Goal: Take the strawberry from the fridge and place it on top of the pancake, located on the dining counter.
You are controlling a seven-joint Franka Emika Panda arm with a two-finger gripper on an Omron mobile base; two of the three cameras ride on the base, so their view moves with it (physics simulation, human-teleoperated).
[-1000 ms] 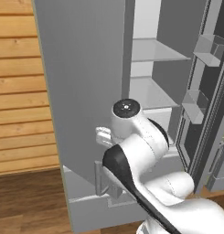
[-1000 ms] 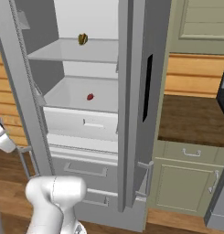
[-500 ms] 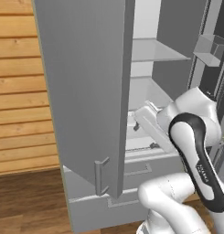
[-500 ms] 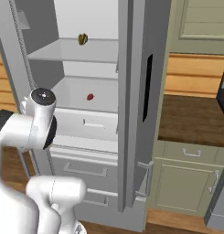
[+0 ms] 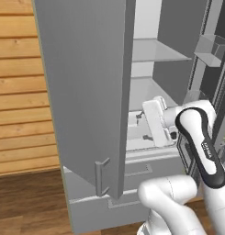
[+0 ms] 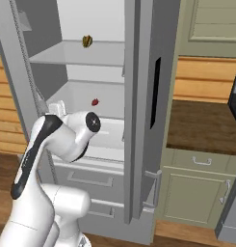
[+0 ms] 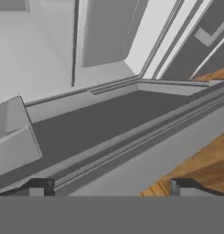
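- Since a second ago the arm has been swung from outside the left door into the open fridge [image 6: 138,120], level with the middle shelf.
- The fingers [image 7: 111,185] are spread wide and nothing is held.
- The strawberry [image 6: 95,102] lies untouched toward the front edge of that shelf.
- The hand appears turned toward the door side, though the view is poor.
- A push from inside to open the left door further is probably next.
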